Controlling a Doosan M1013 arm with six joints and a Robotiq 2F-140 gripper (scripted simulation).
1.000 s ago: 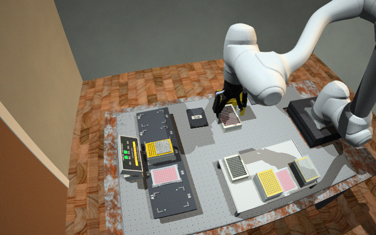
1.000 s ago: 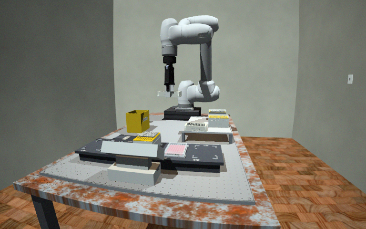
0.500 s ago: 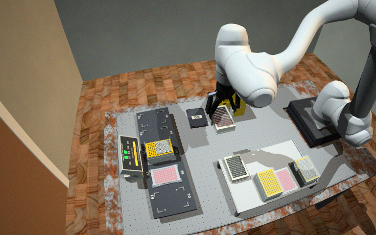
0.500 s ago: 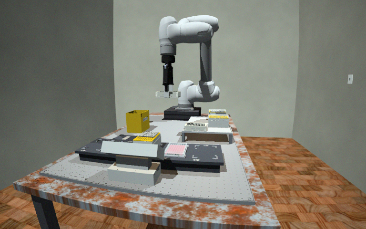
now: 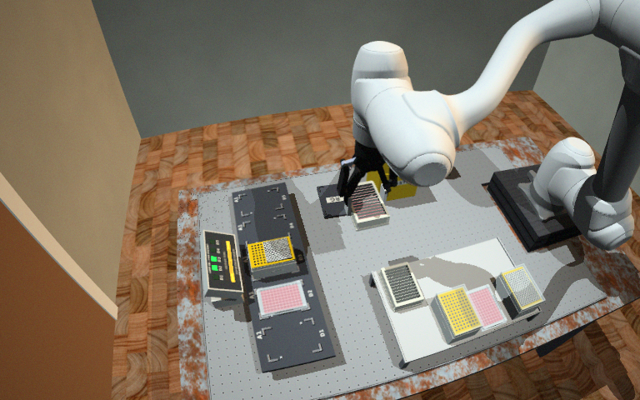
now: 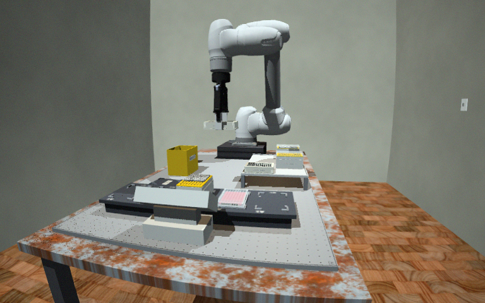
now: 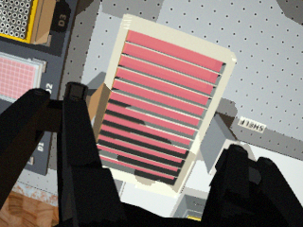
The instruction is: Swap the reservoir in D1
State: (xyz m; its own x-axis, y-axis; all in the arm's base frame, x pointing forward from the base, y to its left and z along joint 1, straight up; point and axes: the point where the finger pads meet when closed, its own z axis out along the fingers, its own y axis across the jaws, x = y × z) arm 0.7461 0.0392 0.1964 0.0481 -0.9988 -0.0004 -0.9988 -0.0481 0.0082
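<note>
My gripper is clamped on a reservoir with pink troughs, carried level, high above the tabletop near its far edge. Small dark plate lies just beside it below, yellow box close by. The bracket marks at the deck's near end frame bare surface.

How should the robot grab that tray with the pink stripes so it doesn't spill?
By its two long side walls, coming from straight above. The reservoir is open on top with pink liquid in its troughs, so it should stay level, and its narrow width fits between the fingers. The gripper holds it that way.
</note>
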